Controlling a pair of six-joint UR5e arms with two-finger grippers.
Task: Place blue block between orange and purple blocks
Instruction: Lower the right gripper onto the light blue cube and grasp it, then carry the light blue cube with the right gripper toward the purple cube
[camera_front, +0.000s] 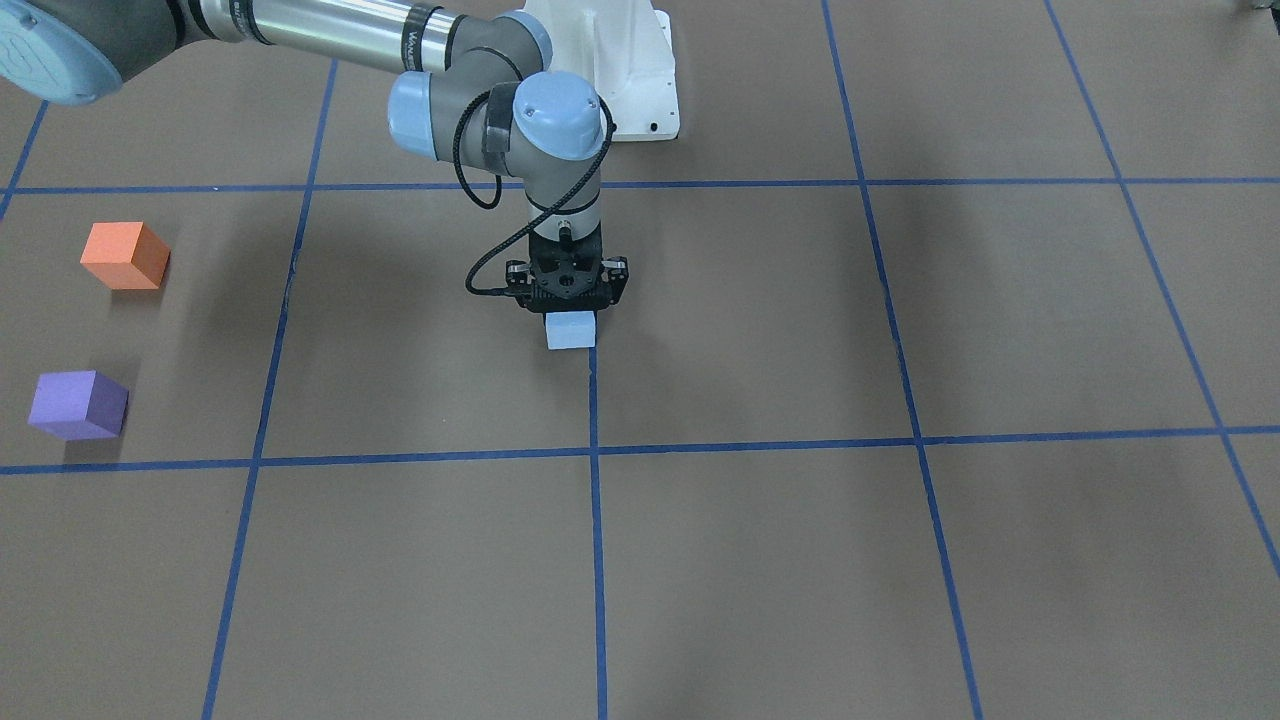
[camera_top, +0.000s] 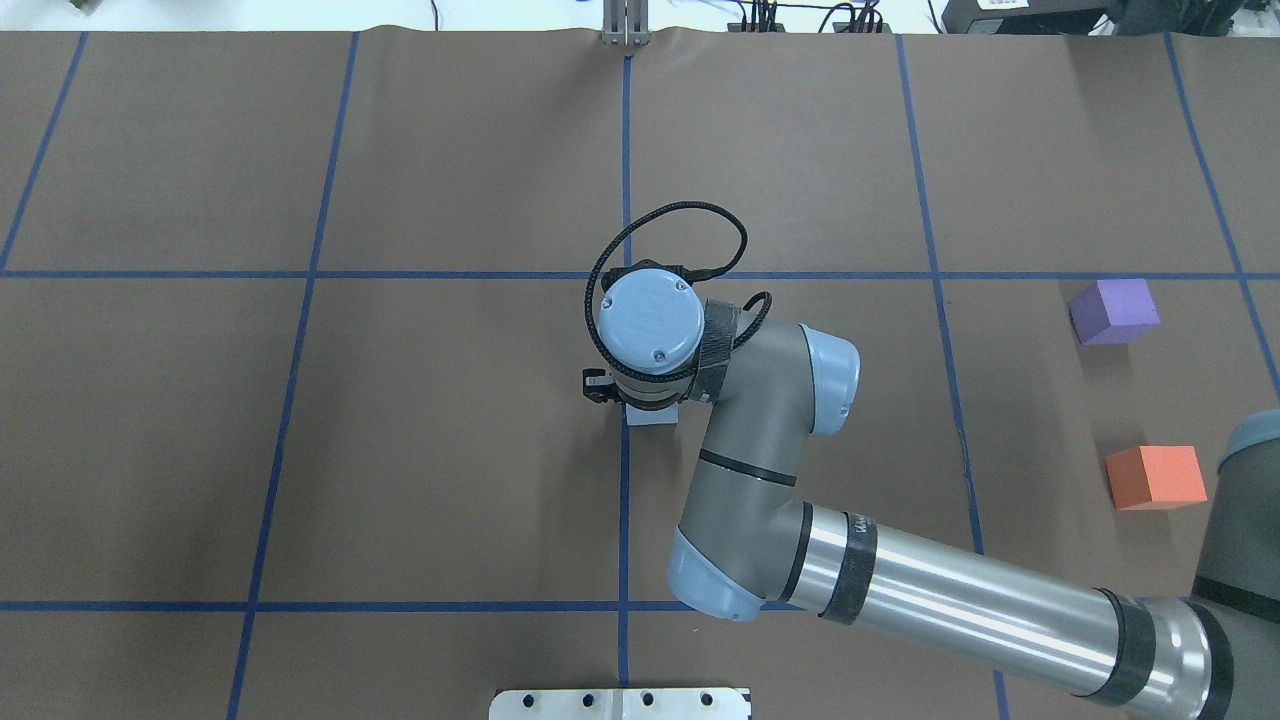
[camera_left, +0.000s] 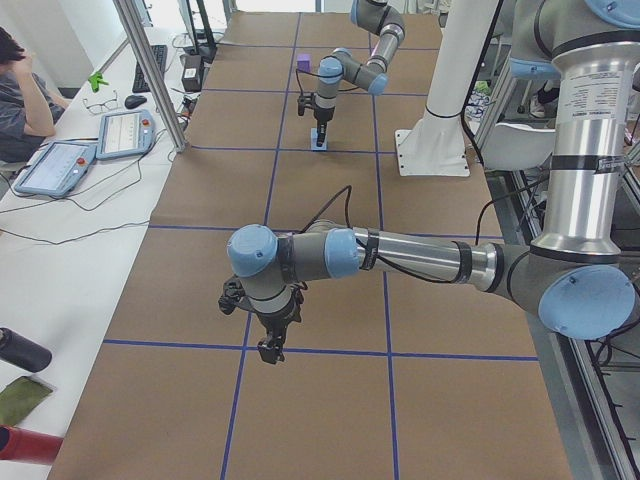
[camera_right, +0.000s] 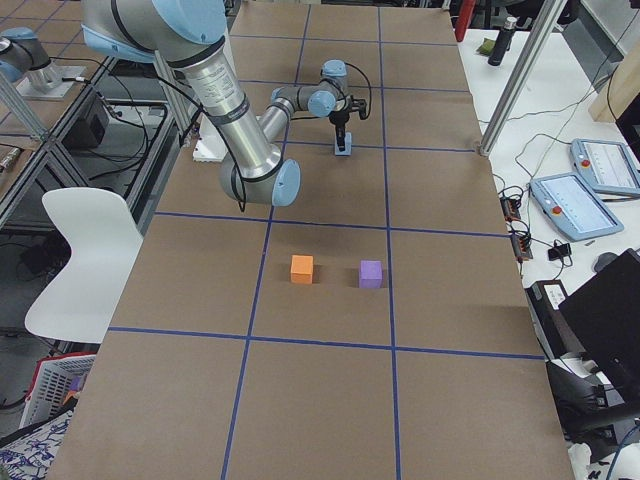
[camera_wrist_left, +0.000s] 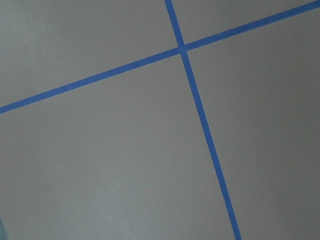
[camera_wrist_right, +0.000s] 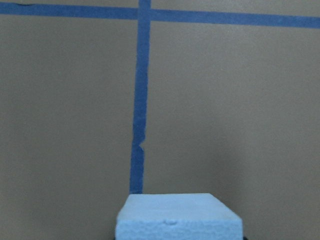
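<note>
The right gripper (camera_front: 571, 312) clasps the blue block (camera_front: 571, 331) at mid-table, well apart from the orange block (camera_front: 125, 256) and purple block (camera_front: 78, 405). I cannot tell the left gripper's (camera_left: 268, 352) state.

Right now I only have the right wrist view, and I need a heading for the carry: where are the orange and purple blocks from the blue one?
Observer: Overhead, both lie well to the robot's right of the blue block: purple block farther from the base, orange block nearer.
Operator: Room between them?
Observer: Exterior right shows them apart, only brown paper between.
Operator: And the left arm?
Observer: The left gripper hangs near a tape crossing at the table's left end, far from all three.
</note>
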